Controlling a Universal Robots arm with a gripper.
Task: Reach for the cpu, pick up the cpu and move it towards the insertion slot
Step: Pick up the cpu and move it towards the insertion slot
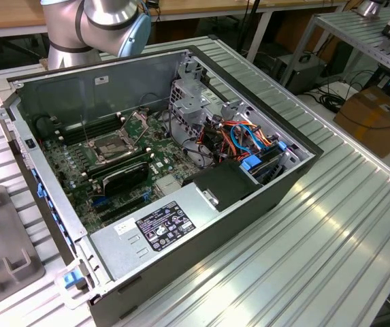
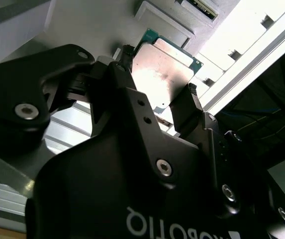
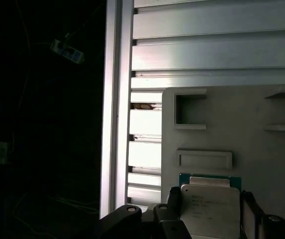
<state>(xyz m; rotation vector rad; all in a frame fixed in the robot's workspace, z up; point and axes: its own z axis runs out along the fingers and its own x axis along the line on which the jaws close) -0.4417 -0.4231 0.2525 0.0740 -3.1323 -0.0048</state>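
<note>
The hand [image 2: 158,73] is narrowed onto the cpu [image 3: 209,211], one black finger [image 2: 189,107] against each of two opposite edges, so it holds the chip by its sides. The cpu is over a pale grey tray [image 3: 261,109], just beside a shallow rectangular recess [image 3: 204,159]. The tray's edge runs close to the slatted table [image 3: 202,50], and the table's side rail [image 3: 117,99] borders a dark drop. The chip is rectangular, so one axis is slightly longer. Its metal lid faces the cameras in both wrist views, a green board rim shows along one side, and its edges run parallel to the tray's recesses. The print on the lid is too faint to read, and white lettering runs upside down on the hand's body [image 2: 177,224]. In the exterior view the insertion slot [image 1: 109,146] lies inside the open case [image 1: 113,82] with its bracket [image 1: 137,122] tipped up. Memory slots and a black card [image 1: 123,178] crowd it, and a printed sticker [image 1: 166,228] lies nearer the camera.
</note>
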